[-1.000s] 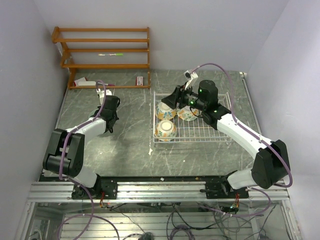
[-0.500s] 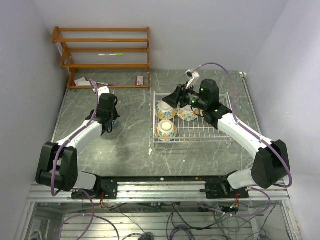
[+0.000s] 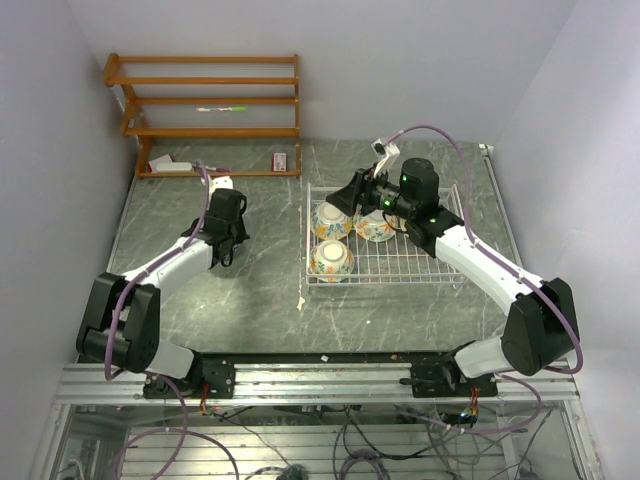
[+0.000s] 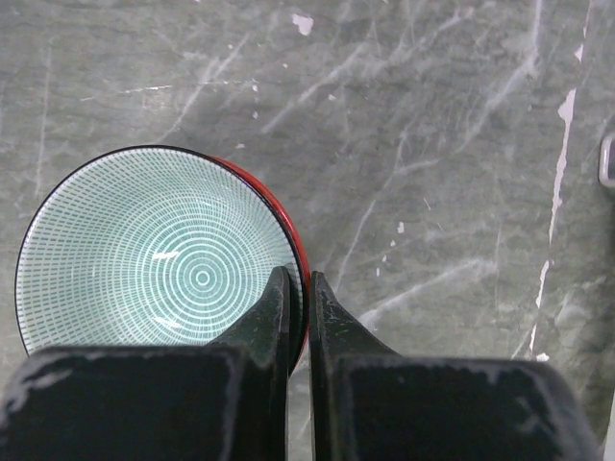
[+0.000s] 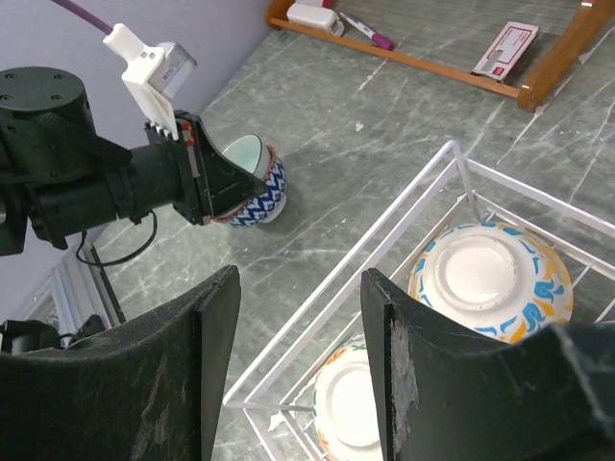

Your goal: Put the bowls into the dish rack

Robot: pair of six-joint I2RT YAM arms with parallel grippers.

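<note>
The left end effector [image 4: 299, 283] is closed on the rim of the teal bowl [image 4: 163, 259], left of the dish rack [image 3: 412, 263] (surely for lifting); the right end effector [image 5: 298, 288] is half open, empty.

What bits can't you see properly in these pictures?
Left wrist view: the left pincer hides the teal bowl's near edge.
Top view: that pincer covers the same bowl.
Right wrist view: the right pincer's fingers and the bottom edge cut off the lower flowery bowl.
Same view: the card's writing is too small.
</note>
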